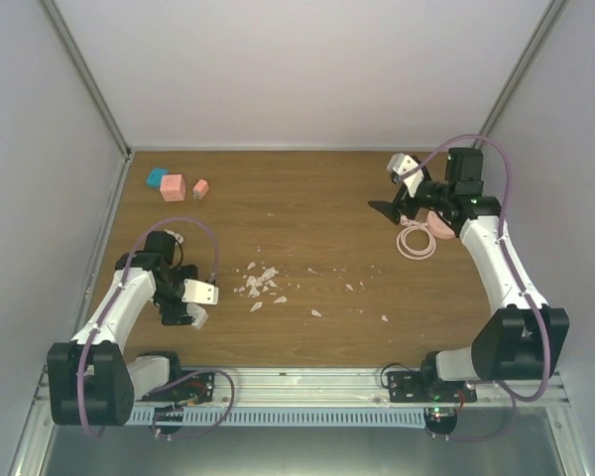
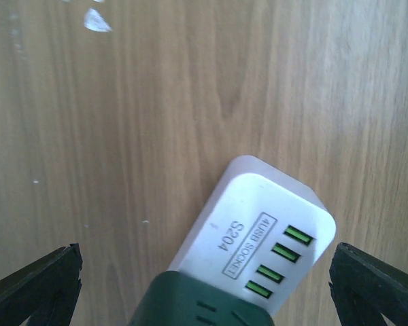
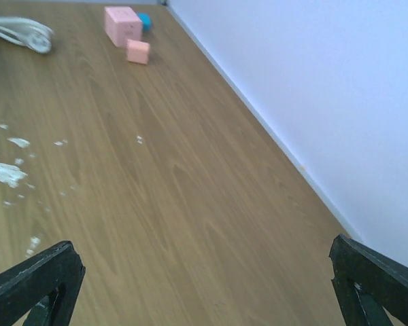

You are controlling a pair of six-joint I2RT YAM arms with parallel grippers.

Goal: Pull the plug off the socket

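Left claw (image 2: 204,250): jaws spread wide, holding nothing. The white USB socket (image 2: 258,231) lies flat on the table (image 2: 156,102) between the two fingers, touching neither, with its green ports facing up. A dark green body (image 2: 200,302) sits over the socket's end nearest the claw. We take this for the socket's own slotted outlet part, though it is partly cut off by the edge of the left wrist view.

We judge the socket to be light, rigid, smooth plastic that is likely to slide on the wood unless pinned. It is best gripped across its long flanks, clear of the ports. The plug should be pulled straight out of the slotted face.

Between the claws: white crumbs (image 1: 258,283) on the table.

Right claw (image 3: 202,244): jaws wide, nothing between them, well apart from the socket. A coiled pink cable (image 1: 415,243) lies just beside it
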